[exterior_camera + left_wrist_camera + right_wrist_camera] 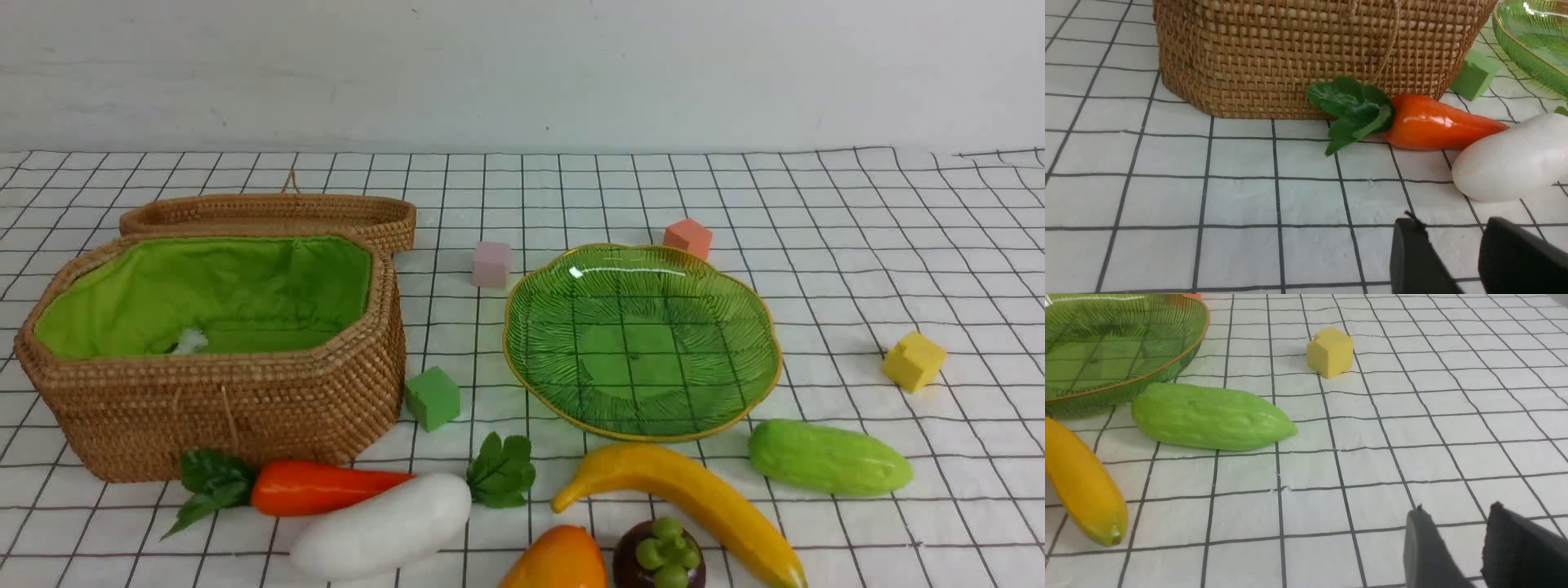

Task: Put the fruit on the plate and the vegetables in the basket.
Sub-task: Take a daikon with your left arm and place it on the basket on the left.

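Pale wall stands behind a table [857, 245] covered with a white cloth ruled in black squares. On the left sits the wicker basket [245, 408], its lid [269, 214] lying open behind it. Something small and white [190, 340] rests on the green lining, too unclear to name. The green glass plate [641, 343] lies right of the basket, well apart from it, with nothing on it.

Near the front edge, the banana [694, 498] lies just before the plate, its lower tip cut off. The white radish [384, 527] touches the carrot [318, 487], which lies against the basket's front wall. The cucumber [829, 457] lies right of the banana. The mango [559, 562] and mangosteen [661, 559] are cut by the lower edge.

Four cubes, green [433, 398], yellow [913, 360], pink [491, 264] and orange [687, 238], are scattered about; the plate's rim hides part of the orange one.

Only the wrist views show each tool. The left tool [1449, 222] hangs above bare cloth near the radish, jaws parted, holding nothing. The right tool [1457, 510] is likewise parted and empty, well apart from the cucumber.
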You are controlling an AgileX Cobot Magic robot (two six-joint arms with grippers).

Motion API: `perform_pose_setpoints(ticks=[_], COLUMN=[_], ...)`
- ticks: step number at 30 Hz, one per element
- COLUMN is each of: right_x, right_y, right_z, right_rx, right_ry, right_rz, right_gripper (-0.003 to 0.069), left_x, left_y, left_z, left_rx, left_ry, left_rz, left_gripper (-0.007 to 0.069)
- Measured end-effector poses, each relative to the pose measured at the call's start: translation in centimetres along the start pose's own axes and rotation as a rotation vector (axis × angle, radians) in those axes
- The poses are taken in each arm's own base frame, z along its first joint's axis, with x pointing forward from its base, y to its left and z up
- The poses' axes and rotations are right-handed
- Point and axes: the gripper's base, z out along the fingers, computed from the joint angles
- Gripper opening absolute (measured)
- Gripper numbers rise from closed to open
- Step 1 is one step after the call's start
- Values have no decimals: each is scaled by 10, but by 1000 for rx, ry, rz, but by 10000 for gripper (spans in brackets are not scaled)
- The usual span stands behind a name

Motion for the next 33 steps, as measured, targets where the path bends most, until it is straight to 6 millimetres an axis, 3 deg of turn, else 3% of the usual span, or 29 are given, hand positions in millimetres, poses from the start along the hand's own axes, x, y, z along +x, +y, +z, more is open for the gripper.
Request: perform_pose_setpoints(ticks=[29, 33], right_x=[0, 0], right_y=[0, 0], right_z=[0, 0], right_rx=[0, 0], right_ry=[0, 0], right_rz=[0, -1], right_gripper=[243, 243], left_x=[0, -7], left_y=[0, 0], left_z=[0, 0], left_rx=[0, 1], left_ry=[-1, -80], left_rz=[1, 9], left_gripper=[239, 239])
